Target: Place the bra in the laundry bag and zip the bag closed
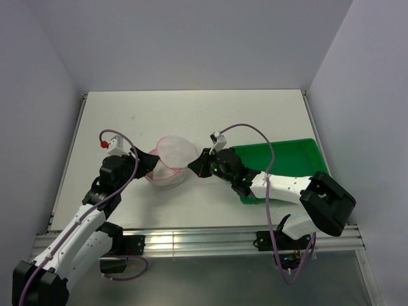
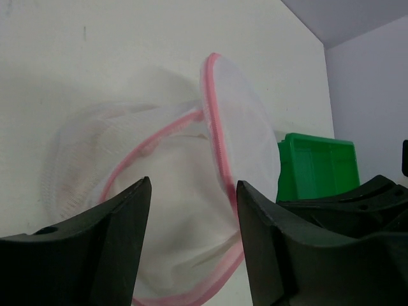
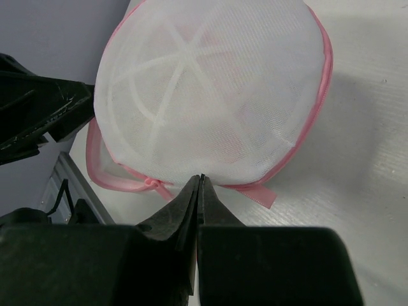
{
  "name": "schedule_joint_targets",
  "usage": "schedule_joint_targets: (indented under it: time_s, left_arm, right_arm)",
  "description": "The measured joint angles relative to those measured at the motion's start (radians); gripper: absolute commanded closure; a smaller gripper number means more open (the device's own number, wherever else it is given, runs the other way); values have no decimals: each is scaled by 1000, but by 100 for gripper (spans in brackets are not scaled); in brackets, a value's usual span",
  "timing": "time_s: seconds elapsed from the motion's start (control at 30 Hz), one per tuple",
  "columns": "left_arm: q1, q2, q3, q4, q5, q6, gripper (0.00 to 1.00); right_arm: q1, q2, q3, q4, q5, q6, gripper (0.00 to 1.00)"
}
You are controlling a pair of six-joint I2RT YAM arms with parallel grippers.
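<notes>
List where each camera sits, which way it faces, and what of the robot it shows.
Top external: above and behind the bases, looking down on the white table; both arms show, left gripper and right gripper flanking the round white mesh laundry bag with pink trim.
Left wrist: on the left arm, looking past its open black fingers at the bag, green rectangular plastic tray beyond.
Right wrist: faces the bag's dome over its shut fingers, pinched at the pink rim.
Shared: both wrist views see the bag.

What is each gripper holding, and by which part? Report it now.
The right gripper pinches the laundry bag by the pink-trimmed edge of its raised half. The left gripper is open beside the bag, holding nothing.
</notes>
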Motion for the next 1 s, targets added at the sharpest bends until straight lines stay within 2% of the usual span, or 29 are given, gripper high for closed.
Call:
schedule_joint_targets:
  time_s: [0.23,0.37,0.43,0.47,0.5,0.57,0.6,0.63,0.7,0.73,0.77,0.83,1.0]
  left_arm:
    - [0,112,59,55,89,-22,38]
    - [0,173,72,91,98,-23,46]
    - [0,197,72,115,105,-28,62]
    - [0,209,72,132,112,-35,81]
    - [0,214,72,142,116,-44,88]
    - [0,216,71,166,124,-45,99]
    - [0,207,71,173,126,-47,100]
    - [0,187,68,182,127,-47,100]
    - [0,135,53,188,127,-49,100]
    - [0,95,41,193,126,-54,100]
    - [0,58,26,198,125,-60,100]
    - [0,-12,-10,209,119,-72,100]
    - [0,-120,-119,230,105,-126,100]
  right_arm:
    - [0,0,0,-10,5,-20,100]
    - [3,0,0,-14,19,-34,100]
    - [7,0,0,-15,23,-37,100]
    - [8,0,1,-16,25,-37,100]
    - [9,0,2,-19,28,-37,100]
    - [9,-1,5,-30,35,-36,88]
    - [9,-3,6,-37,41,-34,81]
    - [9,-9,6,-50,51,-28,58]
    - [9,-21,6,-73,66,-5,35]
    - [9,-29,6,-82,76,10,15]
    - [9,-37,5,-87,84,33,7]
    - [10,-53,-2,-84,87,71,0]
    - [27,-60,-61,11,54,195,0]
